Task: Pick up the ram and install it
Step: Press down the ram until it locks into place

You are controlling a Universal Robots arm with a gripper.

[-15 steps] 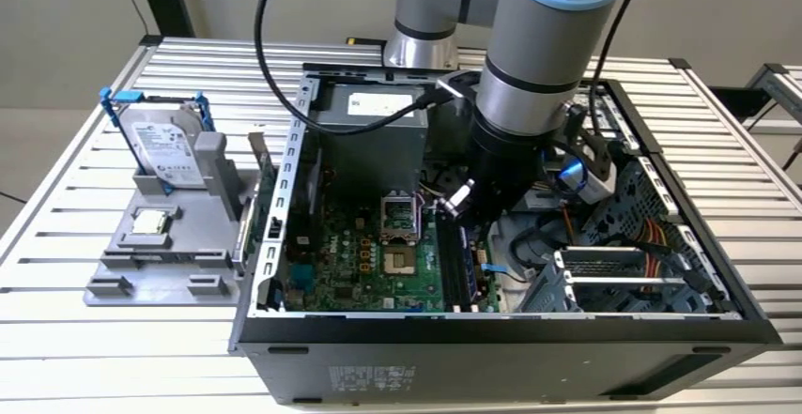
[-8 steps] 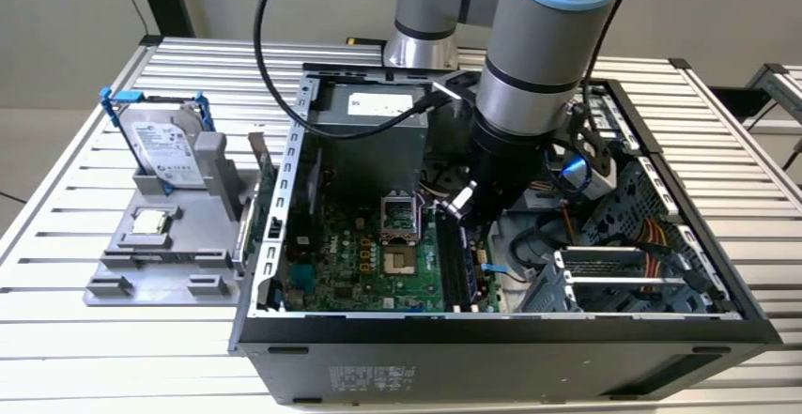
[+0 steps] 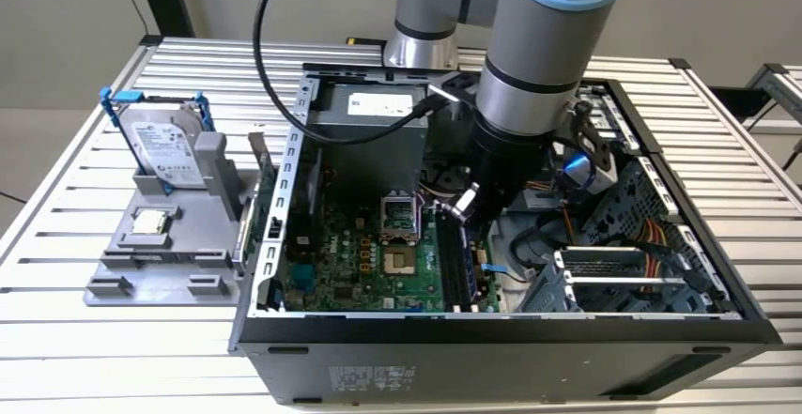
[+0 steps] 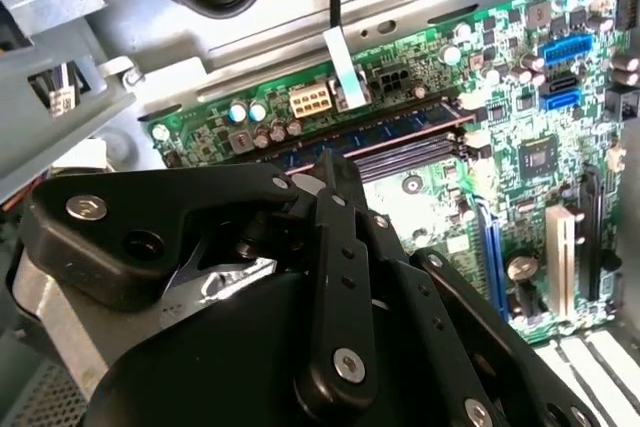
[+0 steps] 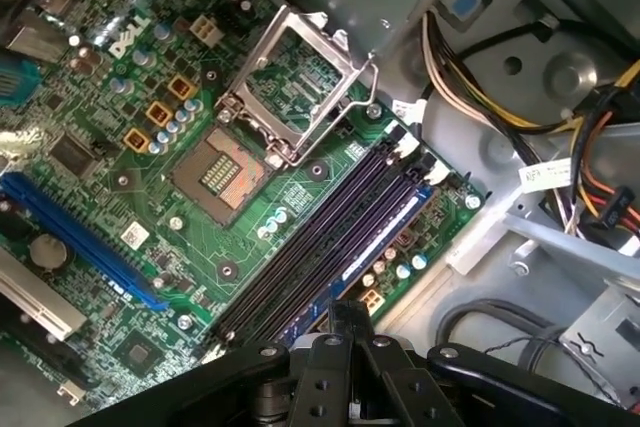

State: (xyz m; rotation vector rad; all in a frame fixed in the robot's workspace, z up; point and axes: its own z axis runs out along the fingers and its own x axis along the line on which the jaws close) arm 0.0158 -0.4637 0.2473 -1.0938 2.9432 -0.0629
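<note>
Exterior view: a grey robot arm [image 3: 539,67] reaches down into an open black computer case [image 3: 501,348] lying on a slatted metal table [image 3: 63,358].
Tool: the black two-finger gripper [image 3: 461,206] [image 4: 335,167] [image 5: 346,315] hangs over the black memory slots [image 5: 320,237] on the green motherboard [image 3: 363,254].
Tool state: clenched, its tips drawn together with nothing seen between them.
Task thing: the ram, a thin long blue-green circuit-board stick [image 5: 385,237] [image 4: 390,130], stands on edge in the outermost slot, parallel with the empty slots beside it.
Tool to ram: the tips are directly over one end of the stick; whether they touch it cannot be told.
Socket: a square silver processor socket [image 5: 225,162] lies just beside the slots, its metal retaining frame [image 5: 300,77] tilted up.
Case surroundings, exterior view: at 9 o'clock from the case sits a grey plastic parts holder [image 3: 150,273].
Holder contents: a silver hard drive in a blue frame [image 3: 163,146] stands upright at its 12 o'clock end; a small square silver chip [image 3: 150,222] lies flat near its middle.
Cable: a black cable [image 3: 263,48] loops from the arm towards 10 o'clock of the case.
</note>
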